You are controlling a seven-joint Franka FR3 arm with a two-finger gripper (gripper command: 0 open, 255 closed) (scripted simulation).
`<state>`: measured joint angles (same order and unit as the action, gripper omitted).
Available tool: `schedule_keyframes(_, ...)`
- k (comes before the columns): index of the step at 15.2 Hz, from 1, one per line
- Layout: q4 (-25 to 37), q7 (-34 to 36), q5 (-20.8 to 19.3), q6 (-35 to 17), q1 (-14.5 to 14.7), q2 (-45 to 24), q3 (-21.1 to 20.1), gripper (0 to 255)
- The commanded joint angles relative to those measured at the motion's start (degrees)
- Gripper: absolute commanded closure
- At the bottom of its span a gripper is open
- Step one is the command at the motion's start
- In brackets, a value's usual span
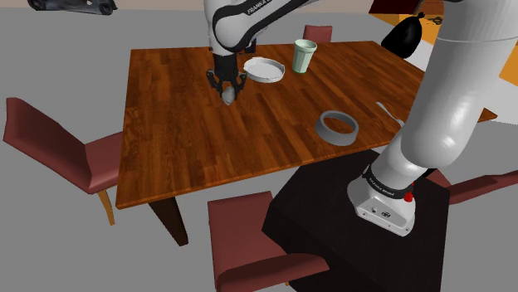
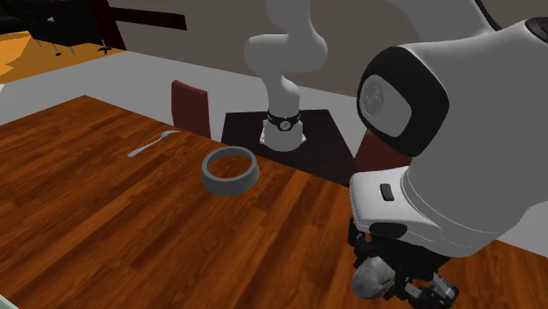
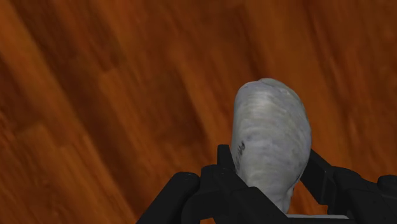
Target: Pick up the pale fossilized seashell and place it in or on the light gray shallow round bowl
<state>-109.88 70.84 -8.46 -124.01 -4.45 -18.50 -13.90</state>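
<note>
– Where is the seashell (image 3: 270,137)?
– Between the black fingers (image 3: 224,168) of the gripper (image 1: 227,90). They pinch its pale grey, ridged body from both sides (the rounded end sticks out past the tips).
– Is it off the wood?
– Hard to say. It sits low at the wooden table (image 1: 191,149), and I cannot tell whether it touches.
– And the shallow round bowl (image 1: 266,70)?
– It is pale, nearly white, and lies just beside the gripper toward the shoulder view's right, apart from the shell. A pale green cup (image 1: 304,55) stands upright just past it.
– Anything else?
– A darker grey ring-shaped dish (image 2: 230,169) lies nearer the stand (image 1: 324,207), with a fork (image 2: 151,146) near it. Dark red chairs (image 1: 50,145) stand around the table.
</note>
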Motion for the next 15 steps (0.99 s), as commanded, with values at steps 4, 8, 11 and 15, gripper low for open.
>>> schedule_keyframes(4, -1.85, -1.34, 1.03, 1.49, -0.88, 3.5, -0.09, 255)
schedule_keyframes(8, -12.07, -5.01, 2.82, -1.73, -3.36, 10.96, 0.62, 255)
schedule_keyframes(11, -19.02, -8.13, 4.1, -3.62, -4.94, 16.36, 1.54, 255)
schedule_keyframes(15, -27.49, -12.6, 5.46, -5.47, -6.71, 23.35, 3.39, 255)
